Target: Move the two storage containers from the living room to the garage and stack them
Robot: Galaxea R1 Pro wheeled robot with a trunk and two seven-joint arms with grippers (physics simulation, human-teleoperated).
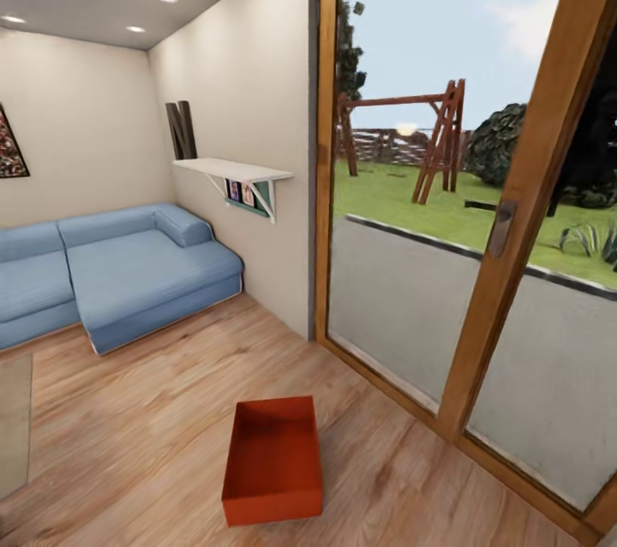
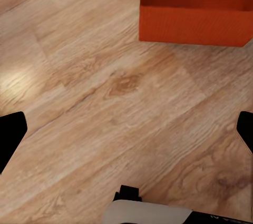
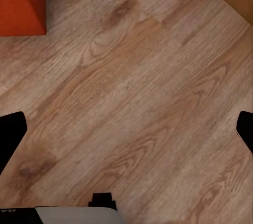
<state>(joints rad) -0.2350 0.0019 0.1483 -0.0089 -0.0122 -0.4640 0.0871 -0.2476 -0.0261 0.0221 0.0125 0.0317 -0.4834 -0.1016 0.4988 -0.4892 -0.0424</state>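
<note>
You face a living room corner. One red-orange storage container (image 1: 273, 461) sits open and empty on the light wood-plank floor (image 1: 154, 410), near the glass patio door (image 1: 446, 273) and well apart from the blue sofa (image 1: 120, 273). Your left gripper (image 2: 126, 132) and right gripper (image 3: 126, 129) hang spread wide above bare planks, holding nothing.

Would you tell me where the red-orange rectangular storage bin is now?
The red-orange bin sits low in the head view on the wood-plank floor, beside the glass door.
</note>
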